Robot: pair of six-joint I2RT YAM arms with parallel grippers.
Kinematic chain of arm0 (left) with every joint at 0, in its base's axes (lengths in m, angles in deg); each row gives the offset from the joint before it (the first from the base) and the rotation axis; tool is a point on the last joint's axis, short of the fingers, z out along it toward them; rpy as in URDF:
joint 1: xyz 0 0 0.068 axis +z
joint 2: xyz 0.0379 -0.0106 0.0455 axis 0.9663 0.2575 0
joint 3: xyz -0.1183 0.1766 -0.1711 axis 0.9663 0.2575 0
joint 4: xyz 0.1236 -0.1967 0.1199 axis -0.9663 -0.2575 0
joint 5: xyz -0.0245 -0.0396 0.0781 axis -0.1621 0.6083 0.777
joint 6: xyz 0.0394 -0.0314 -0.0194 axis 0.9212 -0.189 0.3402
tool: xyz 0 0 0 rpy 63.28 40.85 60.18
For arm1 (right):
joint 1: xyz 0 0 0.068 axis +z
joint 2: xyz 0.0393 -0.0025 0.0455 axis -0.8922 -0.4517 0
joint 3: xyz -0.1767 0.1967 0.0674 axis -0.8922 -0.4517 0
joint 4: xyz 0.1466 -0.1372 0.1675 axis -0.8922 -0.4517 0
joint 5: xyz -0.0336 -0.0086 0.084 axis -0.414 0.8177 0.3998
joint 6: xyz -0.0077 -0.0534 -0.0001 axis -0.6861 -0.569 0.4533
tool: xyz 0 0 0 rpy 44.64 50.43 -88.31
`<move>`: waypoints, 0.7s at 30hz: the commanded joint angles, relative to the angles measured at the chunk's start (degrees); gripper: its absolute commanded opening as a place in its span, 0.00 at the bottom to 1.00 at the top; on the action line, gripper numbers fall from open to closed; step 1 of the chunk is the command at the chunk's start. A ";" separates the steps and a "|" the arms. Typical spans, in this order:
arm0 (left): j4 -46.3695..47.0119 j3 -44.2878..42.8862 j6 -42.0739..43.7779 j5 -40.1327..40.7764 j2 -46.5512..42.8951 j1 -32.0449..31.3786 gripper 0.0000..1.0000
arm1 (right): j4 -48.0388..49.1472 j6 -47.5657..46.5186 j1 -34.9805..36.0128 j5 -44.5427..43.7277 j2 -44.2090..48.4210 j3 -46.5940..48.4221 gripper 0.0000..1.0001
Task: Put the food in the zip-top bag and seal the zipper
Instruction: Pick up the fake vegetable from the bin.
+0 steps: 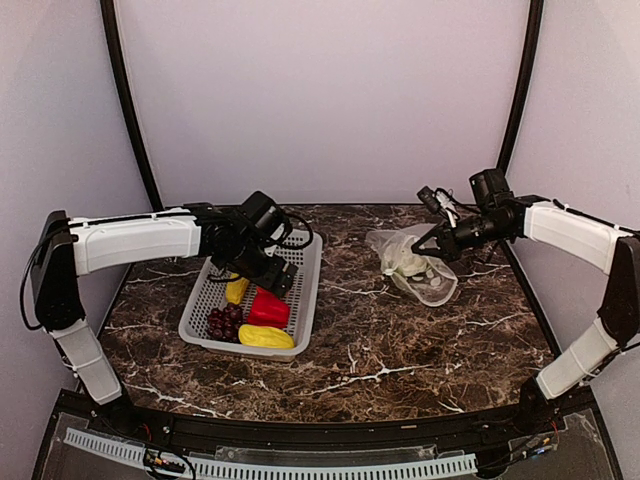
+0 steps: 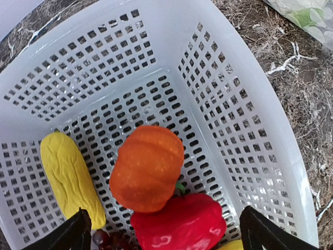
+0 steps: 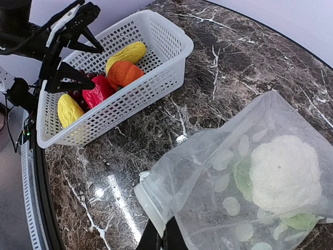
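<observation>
The dotted clear zip-top bag (image 1: 415,262) lies at the right with the white cauliflower (image 3: 283,174) inside. My right gripper (image 3: 164,240) is shut on the bag's mouth edge at the zipper strip (image 3: 151,202), which stands apart. My left gripper (image 2: 166,237) is open over the basket, its fingers (image 2: 78,233) either side of the orange pumpkin (image 2: 145,166) and red pepper (image 2: 179,224). A yellow corn piece (image 2: 70,179) and the purple grapes (image 2: 106,239) lie beside them. A second yellow piece (image 1: 265,337) lies at the basket's near end.
The grey perforated basket (image 1: 305,290) sits left of centre on the dark marble table (image 1: 400,350). The table's curved near edge and the enclosure's walls and black posts bound the space.
</observation>
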 commanded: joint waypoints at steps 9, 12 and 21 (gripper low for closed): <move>-8.24 -12.55 20.45 -3.81 9.35 4.05 0.99 | 1.56 -1.28 0.31 2.01 1.45 -1.21 0.00; -9.37 -14.62 22.81 -4.41 11.59 5.05 0.99 | 1.56 -1.49 0.31 2.07 1.30 -1.31 0.00; -13.72 -18.42 28.23 -8.71 18.15 6.98 0.84 | 1.44 -1.59 0.31 1.94 1.02 -1.38 0.00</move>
